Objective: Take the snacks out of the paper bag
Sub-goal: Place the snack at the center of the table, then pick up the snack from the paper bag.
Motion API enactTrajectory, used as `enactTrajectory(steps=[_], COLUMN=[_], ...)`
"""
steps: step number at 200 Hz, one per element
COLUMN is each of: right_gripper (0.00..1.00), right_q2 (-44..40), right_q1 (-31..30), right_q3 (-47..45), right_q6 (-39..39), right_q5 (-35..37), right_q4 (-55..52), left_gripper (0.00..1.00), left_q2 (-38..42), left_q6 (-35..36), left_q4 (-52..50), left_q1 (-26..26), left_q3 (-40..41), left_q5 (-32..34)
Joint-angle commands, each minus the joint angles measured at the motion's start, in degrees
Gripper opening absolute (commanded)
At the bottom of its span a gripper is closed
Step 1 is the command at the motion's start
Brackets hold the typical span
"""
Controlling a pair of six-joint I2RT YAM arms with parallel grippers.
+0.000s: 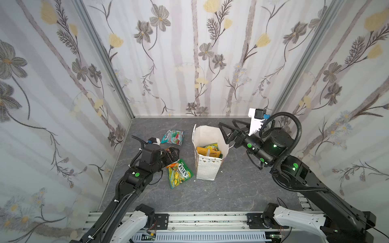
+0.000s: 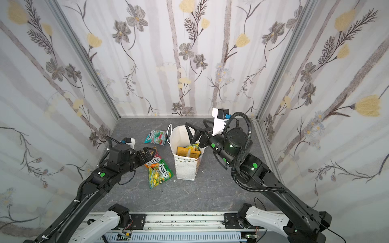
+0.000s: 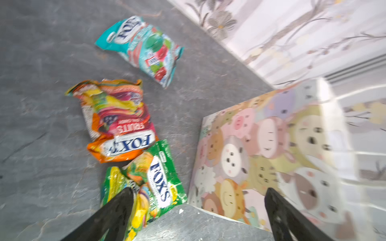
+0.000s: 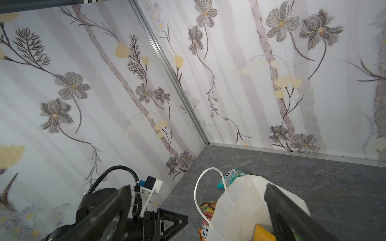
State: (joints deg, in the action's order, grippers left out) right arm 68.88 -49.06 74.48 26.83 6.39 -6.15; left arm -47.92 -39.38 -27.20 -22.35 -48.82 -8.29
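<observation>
The white paper bag (image 1: 207, 168) stands upright mid-table, and its side shows a cartoon-animal print (image 3: 261, 156) in the left wrist view. Yellow-orange snacks (image 1: 207, 150) lie inside it. Three snacks lie on the table to its left: a teal-pink packet (image 1: 173, 137), a green-yellow FOX'S packet (image 1: 180, 173) and a red-orange FOX'S packet (image 2: 154, 161). My left gripper (image 1: 173, 153) hovers open and empty over the red-orange packet. My right gripper (image 1: 227, 126) is open at the bag's far right rim, holding nothing, with one finger (image 4: 279, 208) over the bag's mouth (image 4: 236, 204).
Floral wallpapered walls close in the grey slate table (image 1: 231, 189) on the left, back and right. An aluminium rail (image 1: 200, 218) carrying both arm bases runs along the front edge. The bag's white cord handle (image 4: 200, 187) loops outward on its left side.
</observation>
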Motion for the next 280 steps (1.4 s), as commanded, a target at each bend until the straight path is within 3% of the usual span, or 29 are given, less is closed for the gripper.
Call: enactTrajectory(steps=[1, 53, 129, 194, 280], right_gripper=[0.99, 0.95, 0.83, 0.78, 0.79], right_q2=[3.49, 13.81, 23.92, 32.73, 42.22], right_q1=[-0.03, 0.92, 3.35, 3.35, 3.18], right_q3=[3.52, 12.69, 15.64, 18.34, 19.49], right_q6=[-0.76, 0.29, -0.01, -2.09, -4.22], right_q5=[-2.94, -8.06, -9.22, -9.55, -9.69], right_q4=[-5.93, -18.54, -26.43, -31.96, -35.46], left_gripper=[0.99, 1.0, 1.0, 1.0, 1.0], left_q2=[0.43, -0.34, -5.46, -7.16, -7.48], left_q6=[4.95, 13.49, 25.48, 28.24, 28.89], left_q4=[1.37, -4.14, -16.85, -19.07, -19.83], left_q1=[-0.06, -3.02, -15.76, -22.13, -23.28], left_q3=[-4.43, -15.68, -29.27, -32.5, -32.31], left_q5=[-7.24, -12.17, -5.75, -1.24, 1.95])
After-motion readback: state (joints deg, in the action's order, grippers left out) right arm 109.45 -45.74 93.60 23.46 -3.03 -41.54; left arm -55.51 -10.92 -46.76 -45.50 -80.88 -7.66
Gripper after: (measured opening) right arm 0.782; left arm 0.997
